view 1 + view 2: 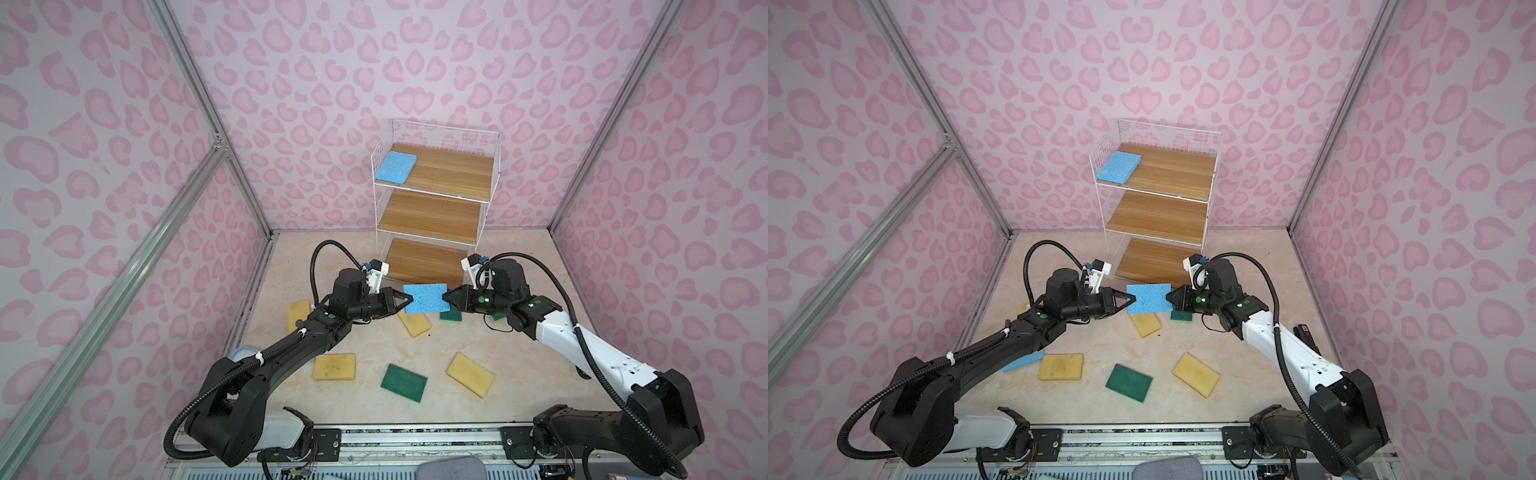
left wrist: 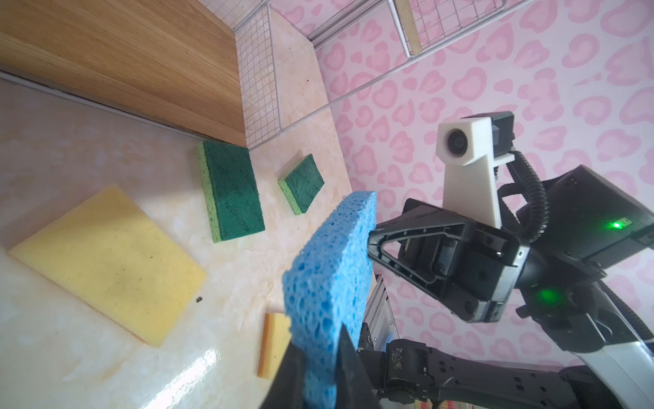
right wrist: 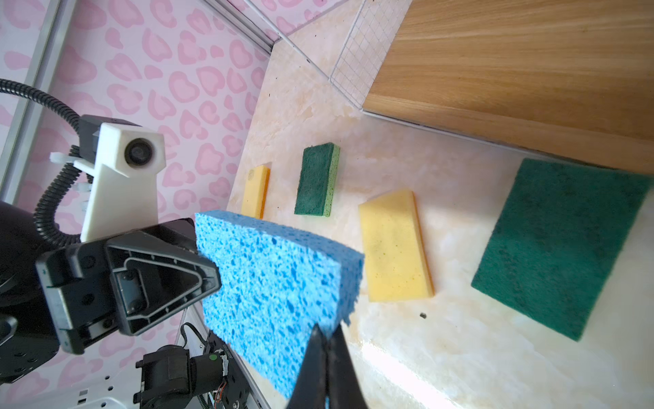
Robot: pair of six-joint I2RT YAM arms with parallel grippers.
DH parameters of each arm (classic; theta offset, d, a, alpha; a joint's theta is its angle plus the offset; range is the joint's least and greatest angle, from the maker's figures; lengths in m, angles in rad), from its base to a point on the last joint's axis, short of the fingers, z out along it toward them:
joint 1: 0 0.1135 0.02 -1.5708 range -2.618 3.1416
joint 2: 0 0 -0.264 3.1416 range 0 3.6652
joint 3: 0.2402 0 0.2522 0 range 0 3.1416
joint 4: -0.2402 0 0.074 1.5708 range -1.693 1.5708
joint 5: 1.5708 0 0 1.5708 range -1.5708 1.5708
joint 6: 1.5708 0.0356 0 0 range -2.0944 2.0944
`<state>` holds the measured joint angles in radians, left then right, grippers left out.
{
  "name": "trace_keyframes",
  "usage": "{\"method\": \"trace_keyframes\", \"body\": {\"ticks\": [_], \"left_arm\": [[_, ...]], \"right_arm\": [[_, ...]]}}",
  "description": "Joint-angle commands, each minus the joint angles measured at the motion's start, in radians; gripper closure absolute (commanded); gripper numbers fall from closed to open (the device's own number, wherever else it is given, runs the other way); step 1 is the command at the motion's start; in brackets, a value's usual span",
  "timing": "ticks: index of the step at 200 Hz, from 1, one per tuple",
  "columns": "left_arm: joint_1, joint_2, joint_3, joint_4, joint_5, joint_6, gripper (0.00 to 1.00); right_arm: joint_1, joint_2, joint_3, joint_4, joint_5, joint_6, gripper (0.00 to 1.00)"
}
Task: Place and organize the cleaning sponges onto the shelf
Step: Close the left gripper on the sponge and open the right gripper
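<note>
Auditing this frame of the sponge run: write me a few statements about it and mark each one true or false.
1. The left gripper and right gripper are both shut on one blue sponge. True.
2. A green sponge lies on the top board of the shelf. False: a second blue sponge lies there.
3. The middle board holds two yellow sponges. False: no sponge shows on it.
4. A yellow sponge and a green sponge lie on the tabletop. True.
</note>
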<state>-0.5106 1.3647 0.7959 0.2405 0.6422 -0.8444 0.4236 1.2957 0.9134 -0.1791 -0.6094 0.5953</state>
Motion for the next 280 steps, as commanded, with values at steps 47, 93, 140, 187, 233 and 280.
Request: {"method": "trace_keyframes", "body": {"ticks": [47,93,140,187,233,280], "left_arm": [[0.002,-0.050,0.021,0.026,-0.020,-0.036,0.96],[0.012,-0.101,0.072,-0.044,-0.091,-0.070,0.96],[0.020,-0.187,0.125,-0.144,-0.279,-0.125,0.96],[-0.005,-0.209,0.273,-0.185,-0.419,-0.194,0.96],[-0.058,-0.154,0.438,-0.170,-0.546,-0.269,0.96],[-0.130,-0.073,0.628,-0.144,-0.744,-0.303,0.97]], "right_arm": [[-0.001,0.000,0.037,-0.017,0.031,-0.014,0.48],[-0.063,-0.090,0.026,-0.058,0.037,-0.002,0.34],[-0.197,-0.235,-0.097,0.018,0.036,0.083,0.30],[-0.233,-0.282,-0.135,0.004,0.036,0.080,0.30],[-0.239,-0.270,-0.141,0.021,0.033,0.086,0.30],[-0.241,-0.253,-0.137,0.043,0.025,0.083,0.30]]}}
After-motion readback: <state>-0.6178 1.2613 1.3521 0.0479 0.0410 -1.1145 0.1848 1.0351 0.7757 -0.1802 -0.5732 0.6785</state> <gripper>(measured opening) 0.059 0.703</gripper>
